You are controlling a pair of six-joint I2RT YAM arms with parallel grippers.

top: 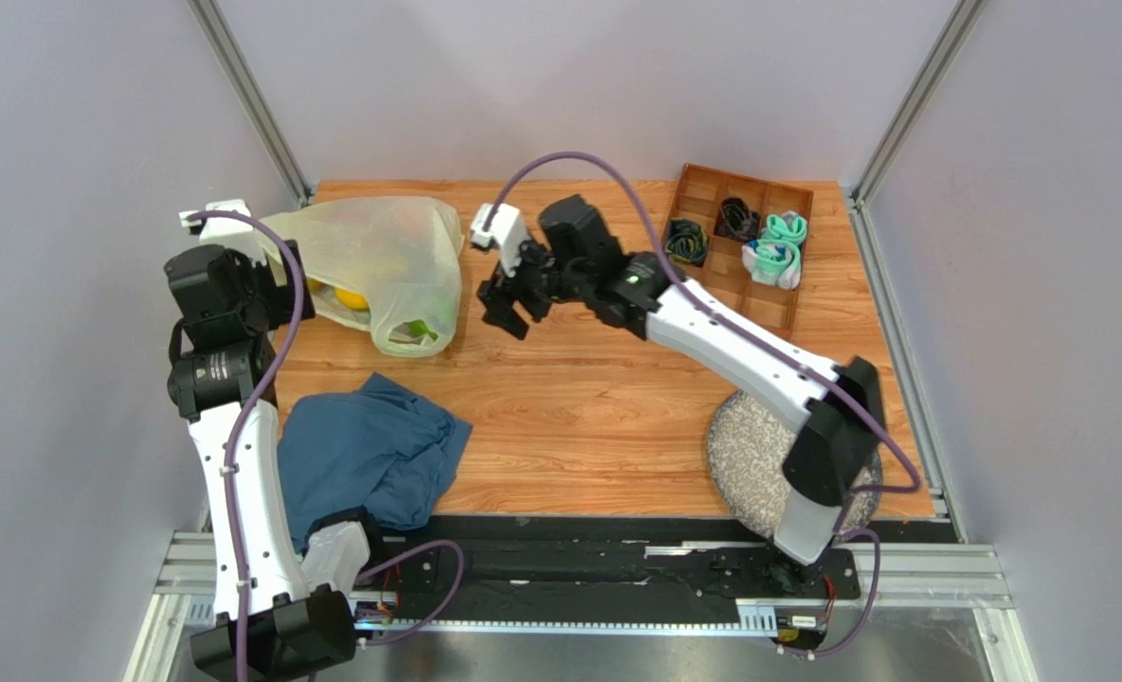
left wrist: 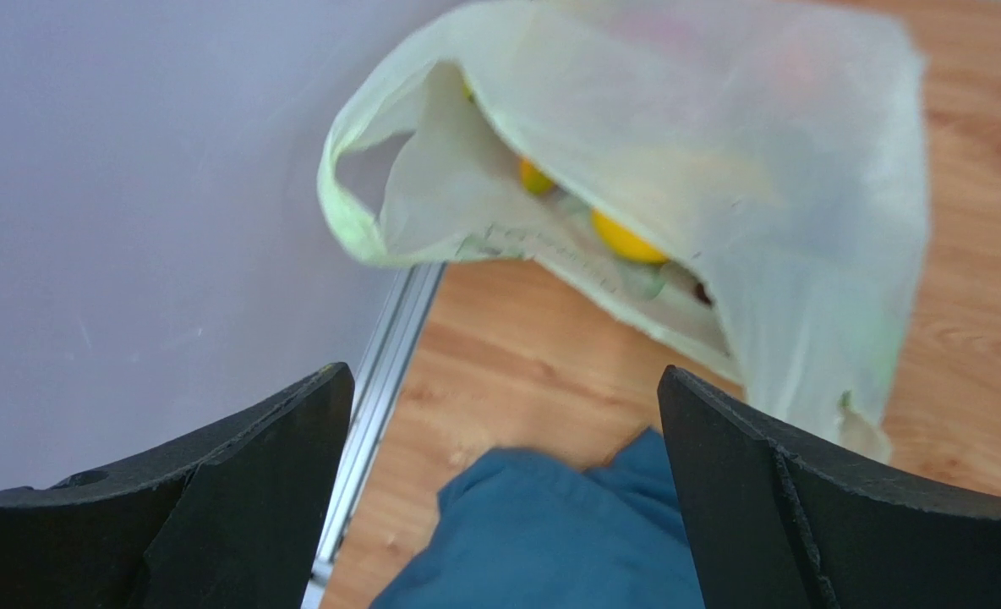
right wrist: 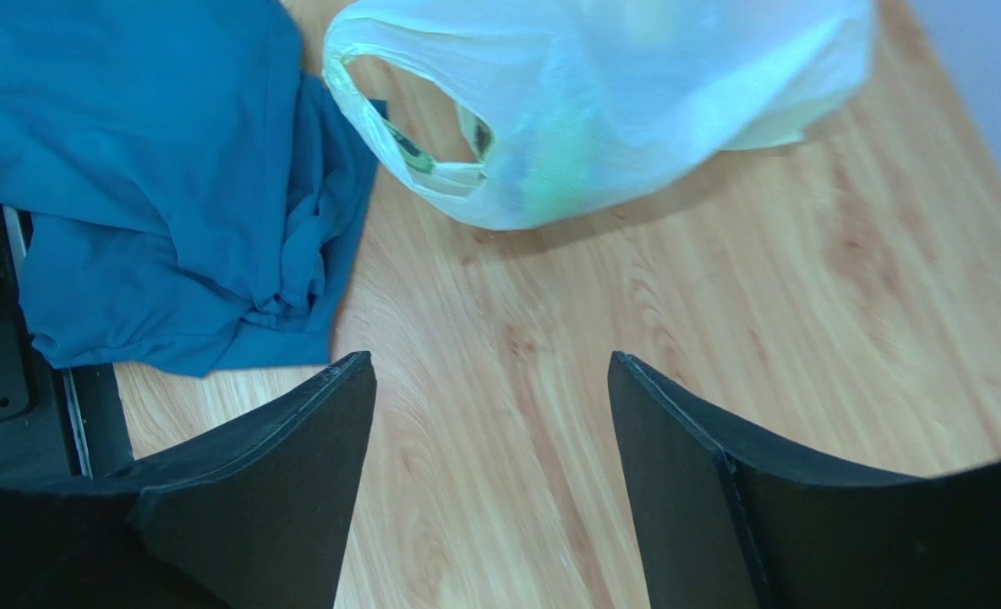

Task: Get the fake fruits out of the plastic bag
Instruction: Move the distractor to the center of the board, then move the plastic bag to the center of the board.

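The plastic bag (top: 375, 270) lay in the far left corner of the wooden table (top: 595, 412), its left side close against the wall and the metal edge rail (left wrist: 385, 381). Through its thin film showed some of the fake fruits: a yellow fruit (left wrist: 626, 237) and a green one (top: 417, 330), both inside. One handle loop (right wrist: 404, 102) gaped toward the near side. A crumpled blue cloth (top: 368, 455) sat just beside that loop, filling the near left edge.

The left gripper (left wrist: 503, 374) hung near the bag's left end, fingers spread wide and holding nothing. The right gripper (right wrist: 490, 358) hovered just right of the bag, also spread wide and empty. Bare wood stretched across the middle. A divided wooden tray (top: 695, 185) occupied the far right corner, and a round grey mat (top: 752, 441) the near right edge.
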